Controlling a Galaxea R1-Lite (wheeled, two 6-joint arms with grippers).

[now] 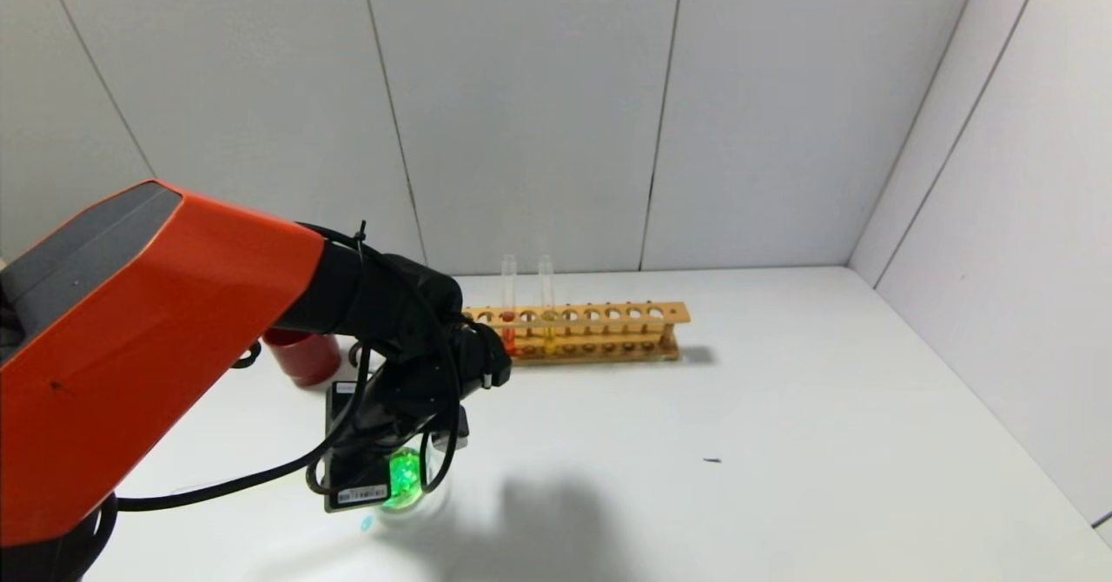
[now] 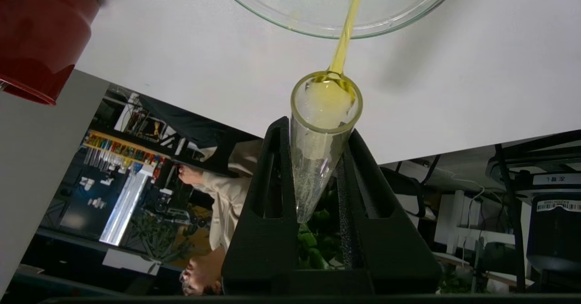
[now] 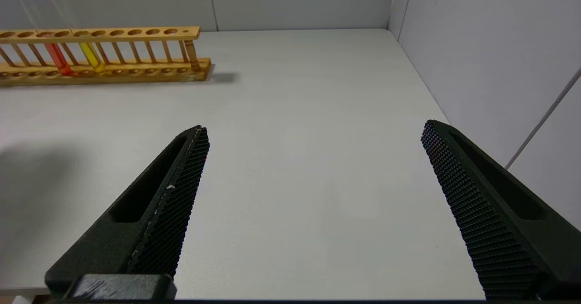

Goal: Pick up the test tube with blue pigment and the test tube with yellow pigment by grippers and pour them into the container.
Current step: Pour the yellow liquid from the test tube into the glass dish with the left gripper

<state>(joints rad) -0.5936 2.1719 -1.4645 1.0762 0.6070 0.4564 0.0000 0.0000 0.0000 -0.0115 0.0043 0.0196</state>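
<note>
Left end effector clamps the test tube with yellow pigment, tipped, yellow stream running into the container at desk 7 o'clock; container mostly cut off, hidden behind arm in head view. Right end effector spread wide, nothing in it.

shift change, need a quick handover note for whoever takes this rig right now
Left end effector: shut on the test tube with yellow pigment, tipped over the container, a yellow stream running in.
Right end effector: open, idle above the bare table.
Rack: holds one red-orange tube and one yellow tube; no blue tube in view.
The container's contents look green in the head view, so blue is probably in.
Left: finish pouring.
</note>
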